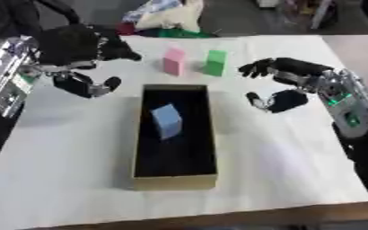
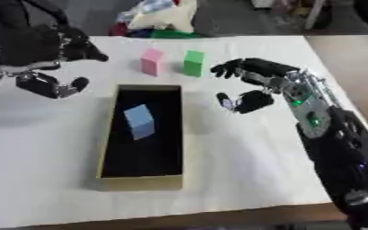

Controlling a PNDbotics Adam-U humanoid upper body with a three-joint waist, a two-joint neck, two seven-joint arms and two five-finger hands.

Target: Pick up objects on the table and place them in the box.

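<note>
A long box [image 1: 174, 181] with a black inside and tan walls lies in the middle of the white table. A light blue block [image 1: 167, 121] stands tilted inside it. Beyond the box's far end stand a pink block [image 1: 173, 61] and a green block [image 1: 215, 62], side by side and upright. My left hand [image 1: 77, 49] hovers open to the left of the box's far end, thumb below the fingers, holding nothing. My right hand [image 1: 285, 74] is open to the right of the green block, fingers pointing left toward it with a gap between, thumb underneath.
The white table [image 1: 61, 157] ends at a wooden front edge [image 1: 218, 218]. Beyond the far edge lies a pile of cloth and bags [image 1: 168, 18]. Bare tabletop lies on both sides of the box.
</note>
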